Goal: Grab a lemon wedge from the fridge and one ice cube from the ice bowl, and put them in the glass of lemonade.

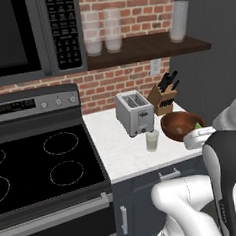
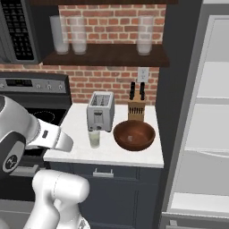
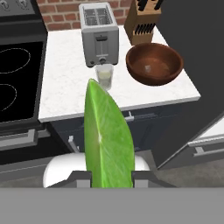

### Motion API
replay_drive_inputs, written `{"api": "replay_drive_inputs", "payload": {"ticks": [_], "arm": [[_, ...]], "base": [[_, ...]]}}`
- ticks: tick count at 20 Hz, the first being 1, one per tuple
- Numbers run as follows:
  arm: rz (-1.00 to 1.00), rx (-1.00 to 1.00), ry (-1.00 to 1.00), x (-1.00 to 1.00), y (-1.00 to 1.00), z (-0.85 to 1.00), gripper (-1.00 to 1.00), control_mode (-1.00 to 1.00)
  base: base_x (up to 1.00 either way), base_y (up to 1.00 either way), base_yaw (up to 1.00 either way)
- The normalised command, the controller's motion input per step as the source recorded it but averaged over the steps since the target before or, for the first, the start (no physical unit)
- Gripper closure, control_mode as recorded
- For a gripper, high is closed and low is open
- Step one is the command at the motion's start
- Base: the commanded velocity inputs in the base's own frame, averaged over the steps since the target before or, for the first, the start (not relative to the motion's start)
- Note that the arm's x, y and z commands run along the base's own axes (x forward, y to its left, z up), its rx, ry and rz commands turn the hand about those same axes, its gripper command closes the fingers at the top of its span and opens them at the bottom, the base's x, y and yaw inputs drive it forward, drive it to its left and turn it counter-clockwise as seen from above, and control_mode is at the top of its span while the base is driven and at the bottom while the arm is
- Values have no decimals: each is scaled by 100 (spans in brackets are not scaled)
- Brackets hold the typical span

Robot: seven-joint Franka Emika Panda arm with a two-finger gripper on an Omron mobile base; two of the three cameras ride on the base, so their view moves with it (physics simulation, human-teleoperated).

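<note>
The lemon wedge (image 3: pixel 107 140) is a lime-green slice standing up between my fingertips, and my gripper (image 3: pixel 109 176) is shut on it. In the left base view a bit of the wedge (image 1: pixel 198 125) peeks above the white hand (image 1: pixel 198 138), which hovers off the counter's front edge near the ice bowl (image 1: pixel 182 125). The glass of lemonade (image 3: pixel 104 76) stands in front of the toaster, with the reddish-brown bowl (image 3: pixel 154 64) to its right holding a faint clear cube. The fridge (image 2: pixel 210 112) stands open at the right, its white shelves showing.
A silver toaster (image 3: pixel 99 33) and a knife block (image 3: pixel 142 19) sit at the back of the white counter (image 3: pixel 65 83). The black stove (image 1: pixel 38 166) lies left, with a microwave (image 1: pixel 28 34) above. Tall frosted glasses (image 2: pixel 145 36) stand on the wooden shelf.
</note>
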Motion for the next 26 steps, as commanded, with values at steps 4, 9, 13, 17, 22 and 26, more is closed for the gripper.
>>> {"api": "replay_drive_inputs", "payload": {"ticks": [4,9,13,17,22,26], "arm": [[4,0,2,28,2,0,100,-100],[11,-3,0,26,1,0,100,-100],[11,-12,0,28,1,0,100,-100],[9,-14,0,23,6,-5,100,-100],[7,-15,0,16,6,-10,100,-100],[9,-13,2,8,0,-9,100,-100]], "base": [[0,0,0],[0,0,0],[0,0,0],[0,0,0],[0,0,0],[0,0,0]]}}
